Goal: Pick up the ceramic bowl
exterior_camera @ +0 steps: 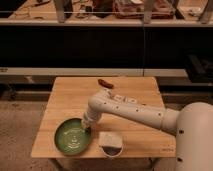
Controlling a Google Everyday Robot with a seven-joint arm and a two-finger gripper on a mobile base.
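My arm reaches down from the right of the view across a wooden bench [65, 100], and my fingers [86, 124] sit at the upper right rim of the ceramic bowl [72, 137]. Whether they are open or closed on that rim I cannot tell.

The ceramic bowl rests near the front left corner of the bench. It is wide, shallow and green, with a pale pattern in its centre, and it appears to hold nothing. I judge it rigid, fairly heavy for its size, slick with glaze, and liable to chip or break if dropped. The thin rim is the sensible place to pinch, one finger inside and one outside.

Just to its right stands a smaller white bowl [110, 143] with a dark inside; I cannot tell if that is contents. A small reddish item [105, 83] lies at the far edge.
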